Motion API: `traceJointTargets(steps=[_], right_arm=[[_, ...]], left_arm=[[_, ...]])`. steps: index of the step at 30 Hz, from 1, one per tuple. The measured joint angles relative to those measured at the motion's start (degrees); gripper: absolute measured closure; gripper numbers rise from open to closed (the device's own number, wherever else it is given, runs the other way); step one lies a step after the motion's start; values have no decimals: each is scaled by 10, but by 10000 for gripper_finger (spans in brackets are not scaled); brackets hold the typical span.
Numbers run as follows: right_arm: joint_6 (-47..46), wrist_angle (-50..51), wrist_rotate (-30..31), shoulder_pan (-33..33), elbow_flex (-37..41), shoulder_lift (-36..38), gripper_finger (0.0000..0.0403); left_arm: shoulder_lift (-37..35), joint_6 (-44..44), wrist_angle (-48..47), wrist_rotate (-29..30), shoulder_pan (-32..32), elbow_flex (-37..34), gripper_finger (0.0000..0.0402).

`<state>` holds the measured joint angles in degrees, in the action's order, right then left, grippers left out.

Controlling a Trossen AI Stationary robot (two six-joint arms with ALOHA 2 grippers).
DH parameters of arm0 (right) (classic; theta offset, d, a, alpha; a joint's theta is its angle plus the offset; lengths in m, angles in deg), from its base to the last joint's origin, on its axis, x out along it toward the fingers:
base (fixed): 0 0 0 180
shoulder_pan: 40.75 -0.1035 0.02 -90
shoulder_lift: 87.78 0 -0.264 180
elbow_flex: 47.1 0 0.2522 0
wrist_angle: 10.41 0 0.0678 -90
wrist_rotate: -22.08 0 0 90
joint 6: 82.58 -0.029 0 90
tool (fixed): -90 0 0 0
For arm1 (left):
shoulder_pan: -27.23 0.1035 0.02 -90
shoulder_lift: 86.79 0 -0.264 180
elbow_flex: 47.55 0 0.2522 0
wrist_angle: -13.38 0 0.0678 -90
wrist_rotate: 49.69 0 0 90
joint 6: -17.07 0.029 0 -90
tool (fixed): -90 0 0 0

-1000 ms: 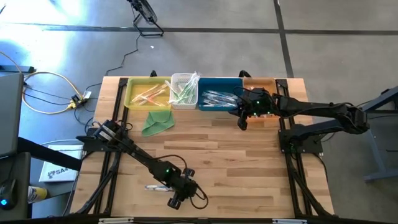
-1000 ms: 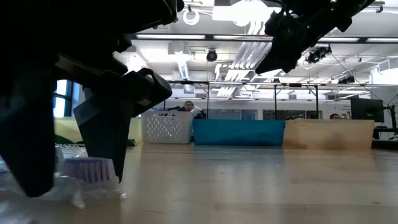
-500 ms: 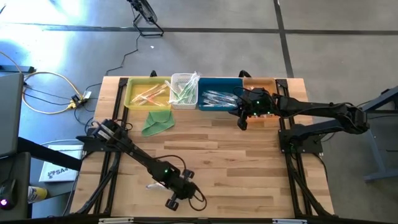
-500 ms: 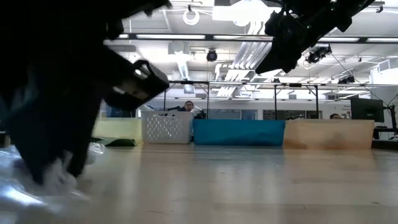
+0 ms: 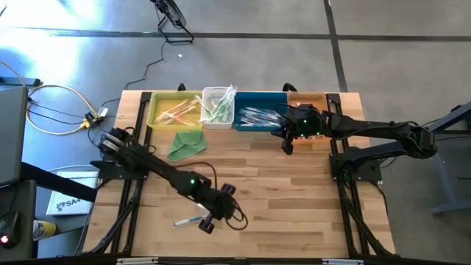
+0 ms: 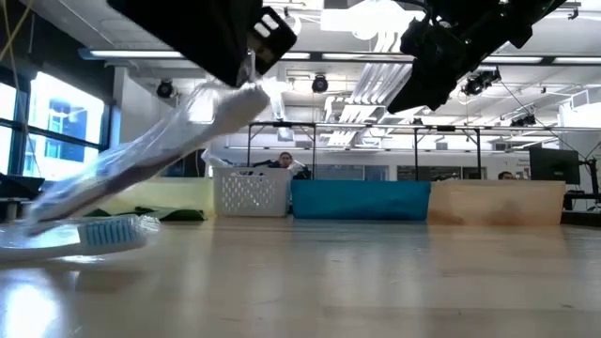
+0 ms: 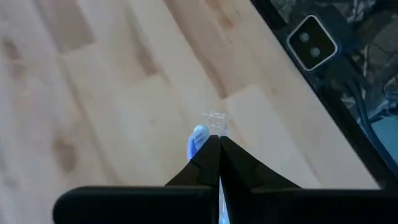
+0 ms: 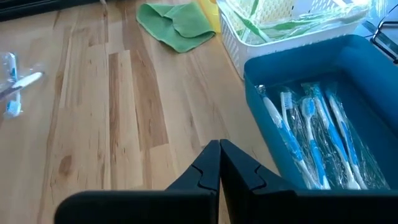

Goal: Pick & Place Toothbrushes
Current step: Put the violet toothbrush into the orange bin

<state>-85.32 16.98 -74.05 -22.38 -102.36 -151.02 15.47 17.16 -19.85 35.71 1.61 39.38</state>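
Blue-and-white, the wrapped toothbrush lies toward seven o'clock on the wooden table, with its long axis running roughly from nine o'clock to three o'clock in the high view. The left gripper has its fingers pinched together on another wrapped toothbrush. In the low view that brush is raised into the air while the blue-and-white one rests on the tabletop, and the raised brush slopes up from nine o'clock toward one o'clock. In the left wrist view the fingertips meet with a bit of blue handle and clear wrap showing just past them.

Along the twelve o'clock edge of the table stand four bins in a row: a yellow bin with pink-red and orange brushes, a white basket with green ones, a blue bin with blue-white ones lying side by side, and an orange bin. A folded green cloth lies just beside the yellow bin.

The right gripper hangs near the blue bin's front edge, at about one o'clock, with its fingers pressed together and nothing between them.
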Motion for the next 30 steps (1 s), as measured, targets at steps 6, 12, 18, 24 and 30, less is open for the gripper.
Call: traceJointTargets(steps=[6,12,18,24,30], right_arm=[[2,16,0,0,0,0,401],[13,54,0,0,0,0,401],[15,82,0,0,0,0,401],[42,106,0,0,0,0,401],[76,95,0,0,0,0,401]], left_arm=[[-51,39,-21,2,32,0,401],[-104,81,-23,3,56,0,401],[-155,119,-31,13,79,0,401],[-198,159,-34,26,109,0,401],[-236,166,-25,27,153,0,401]])
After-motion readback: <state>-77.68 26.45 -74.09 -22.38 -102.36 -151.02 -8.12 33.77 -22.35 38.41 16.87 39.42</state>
